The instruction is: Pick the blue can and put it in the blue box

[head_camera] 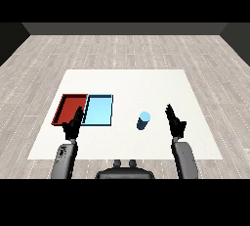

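My right hand [176,124] hovers open, fingers straight, with the blue can [143,120] standing upright on the counter [146,80] just to its left. I should sweep inward and curl round its side, keeping it upright. The blue tray [99,109] lies further left, by my open left hand [72,126].

A white table [127,83] stands on a grey plank floor [122,49] before dark walls.
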Available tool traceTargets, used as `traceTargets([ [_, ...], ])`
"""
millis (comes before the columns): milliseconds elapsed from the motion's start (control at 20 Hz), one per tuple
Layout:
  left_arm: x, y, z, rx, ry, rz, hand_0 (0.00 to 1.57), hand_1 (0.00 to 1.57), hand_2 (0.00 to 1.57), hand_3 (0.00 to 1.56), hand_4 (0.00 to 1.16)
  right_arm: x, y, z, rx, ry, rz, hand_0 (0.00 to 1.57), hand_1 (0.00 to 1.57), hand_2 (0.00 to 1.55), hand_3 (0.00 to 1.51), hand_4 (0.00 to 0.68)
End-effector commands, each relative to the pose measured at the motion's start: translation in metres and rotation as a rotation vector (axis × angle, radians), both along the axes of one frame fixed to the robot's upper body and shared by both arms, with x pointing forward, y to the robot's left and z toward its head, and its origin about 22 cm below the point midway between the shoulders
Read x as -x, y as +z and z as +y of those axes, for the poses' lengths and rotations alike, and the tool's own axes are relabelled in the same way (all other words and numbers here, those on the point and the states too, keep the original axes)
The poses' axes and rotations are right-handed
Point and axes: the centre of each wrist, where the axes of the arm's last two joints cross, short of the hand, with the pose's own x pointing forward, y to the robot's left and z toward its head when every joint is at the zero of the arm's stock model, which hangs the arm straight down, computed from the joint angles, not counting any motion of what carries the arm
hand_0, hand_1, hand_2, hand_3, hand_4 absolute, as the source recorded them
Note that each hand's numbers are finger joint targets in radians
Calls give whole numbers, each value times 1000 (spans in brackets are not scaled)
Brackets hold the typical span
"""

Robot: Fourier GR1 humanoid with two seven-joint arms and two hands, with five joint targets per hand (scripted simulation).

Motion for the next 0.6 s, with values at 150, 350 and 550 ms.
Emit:
traceTargets([
  [150,-1,-4,-11,36,-11,-12,0,0,0,0,0,12,-13,39,-18,7,72,0,0,0,0,0],
  [350,-7,15,-19,94,-6,-346,0,0,0,0,0,10,6,64,-166,172,-216,0,0,0,0,0],
  [550,0,-6,-22,100,-18,-373,0,0,0,0,0,21,-10,81,-184,200,-250,0,0,0,0,0],
])
